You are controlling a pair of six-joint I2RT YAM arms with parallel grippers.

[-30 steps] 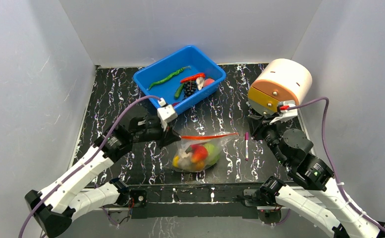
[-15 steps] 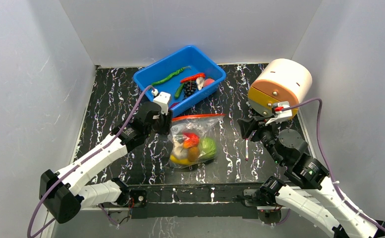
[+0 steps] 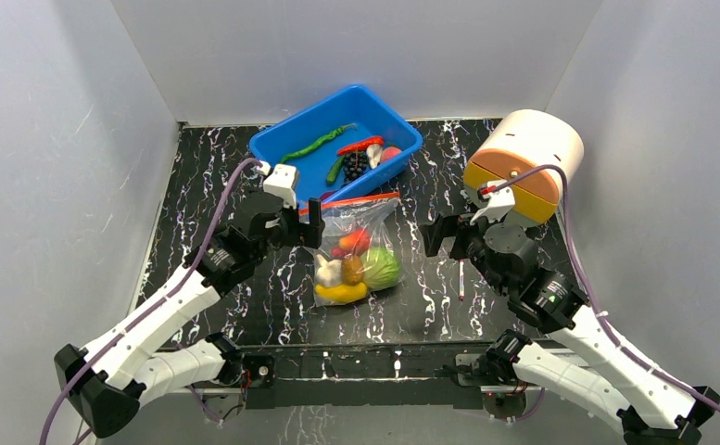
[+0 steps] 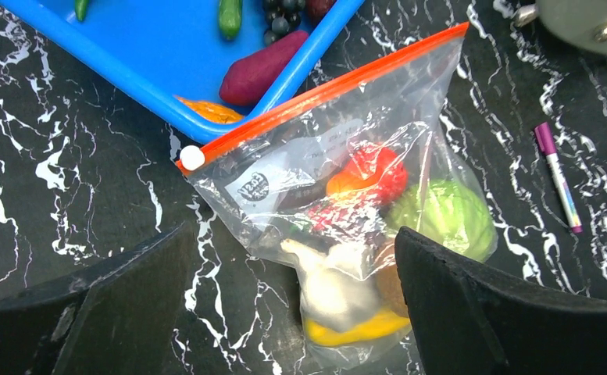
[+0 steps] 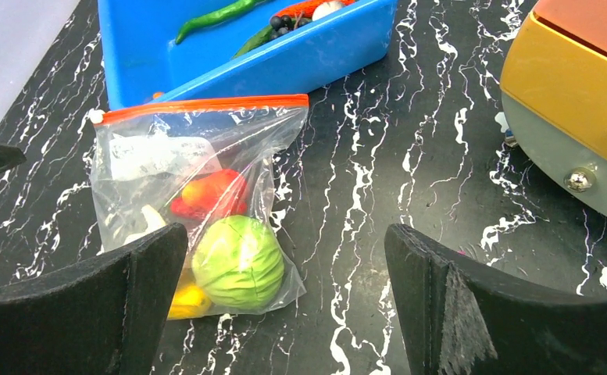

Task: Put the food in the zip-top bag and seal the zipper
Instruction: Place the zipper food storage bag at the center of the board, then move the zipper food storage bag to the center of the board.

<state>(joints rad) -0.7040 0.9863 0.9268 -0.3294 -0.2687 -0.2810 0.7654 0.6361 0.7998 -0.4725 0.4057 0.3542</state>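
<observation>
**Item 1. Left end effector** [image 3: 308, 225]: jaws spread wide and gripping nothing. It hovers by the left end of the bag's mouth. Its wrist view looks straight down on the pouch, and it appears to be positioned to check or press the closure.

**Item 2. Right end effector** [image 3: 441, 238]: jaws likewise parted and empty. It stands apart from the bag on its right and faces it, likely waiting in support.

**Item 3. Zip-top bag** [image 3: 356, 246]: lies flat on the worktop [image 3: 208, 176] between the two arms, with its mouth turned away from them.

**Item 4. Zipper** [image 4: 323, 90]: a straight red-orange strip with a white slider [image 4: 192, 157] at its left end. It rests against the near wall of the blue tub [image 3: 277, 171]. It looks pressed flat, but I cannot tell whether it is fully sealed.

**Item 5. Food**, all inside the pouch and settled toward its closed end:
- green cabbage [image 3: 383, 268]
- red piece [image 3: 356, 241]
- white garlic bulb
- yellow piece [image 3: 342, 292]

**Item 6. Surroundings:**
- The tub holds chilies and dark berries.
- A pink-capped pen [image 3: 461, 273] lies right of the bag.
- A cream-and-orange drum [image 3: 527, 162] sits at far right.

**Assessment:** loading looks complete, and only confirming the seal remains.
</observation>
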